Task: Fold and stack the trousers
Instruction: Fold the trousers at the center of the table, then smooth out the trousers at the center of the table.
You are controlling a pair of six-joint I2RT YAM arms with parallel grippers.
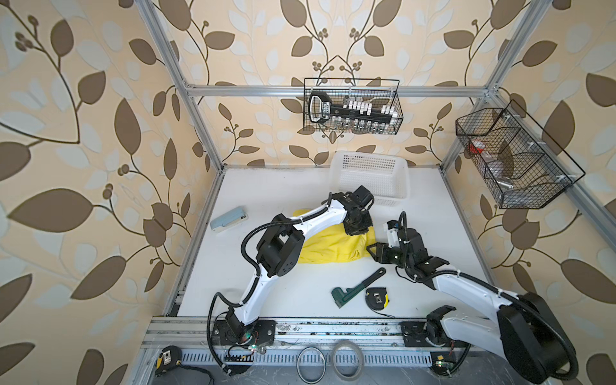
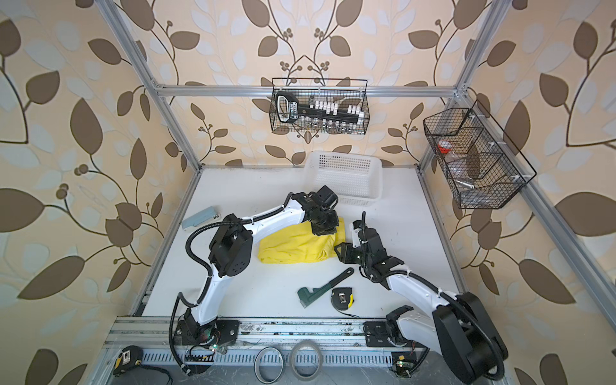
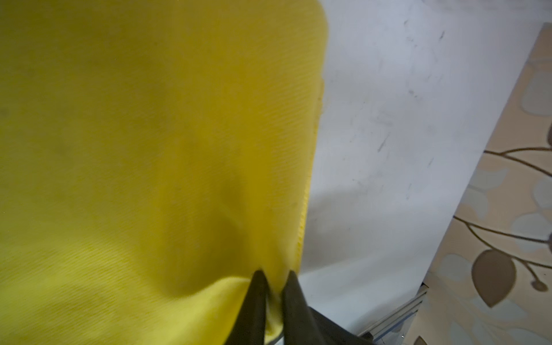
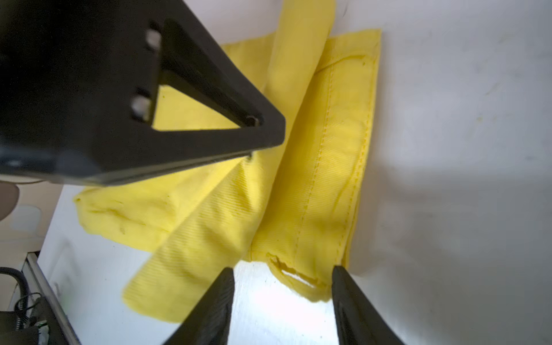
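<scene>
The trousers (image 1: 333, 248) lie as a folded yellow bundle in the middle of the white table (image 1: 266, 186), near the white basket (image 1: 370, 176). The left gripper (image 3: 275, 276) stands narrow — a pinch of cloth between its tips. The right gripper (image 4: 283, 268) gapes wide at a hem corner — holding nothing.

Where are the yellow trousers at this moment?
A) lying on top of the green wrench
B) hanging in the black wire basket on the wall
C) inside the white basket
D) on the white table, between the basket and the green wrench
D: in a top view the trousers lie folded on the table, nearer the camera than the basket, and apart from the wrench.
</scene>
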